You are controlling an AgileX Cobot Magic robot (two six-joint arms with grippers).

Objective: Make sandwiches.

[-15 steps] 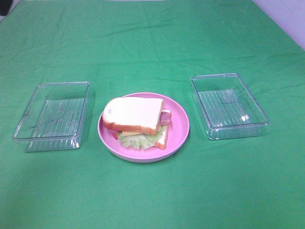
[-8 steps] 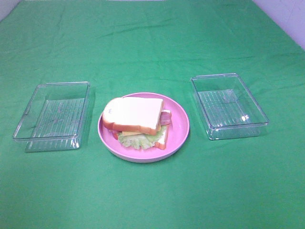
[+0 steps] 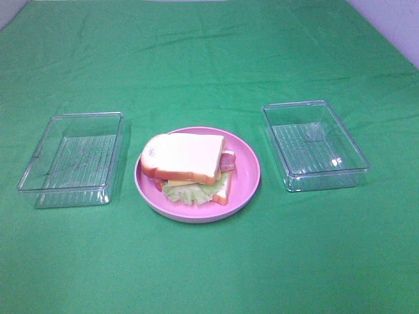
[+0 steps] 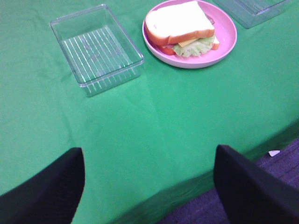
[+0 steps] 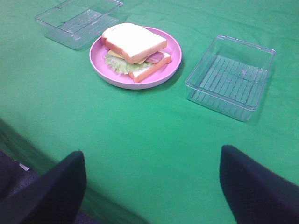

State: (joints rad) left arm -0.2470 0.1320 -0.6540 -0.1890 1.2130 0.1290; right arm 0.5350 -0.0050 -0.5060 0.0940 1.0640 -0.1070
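From the high camera, the sandwich (image 3: pixel 188 167) lies on a round pink plate (image 3: pixel 245 173) in the middle of a green cloth (image 3: pixel 209 59). Its long side runs left to right, a little tilted, and the rounded top of the bread points to the left. Green lettuce (image 3: pixel 186 191), a bit of yellow cheese (image 3: pixel 175 182) and a red bacon end (image 3: pixel 227 161) peek out from under the top slice. A clear box (image 3: pixel 72 159) sits to the left of the plate and another clear box (image 3: pixel 315 144) to the right, both apart from it. A pale wall shows at the far right corner. In the left wrist view, the left gripper (image 4: pixel 149 186) hangs over the near edge of the cloth with its two black fingers (image 4: pixel 44 191) wide apart (holding nothing); a dark floor shows past the edge. In the right wrist view, the right gripper (image 5: pixel 152 186) also has its fingers (image 5: pixel 259 186) wide apart and bare, with the sandwich well away from them.
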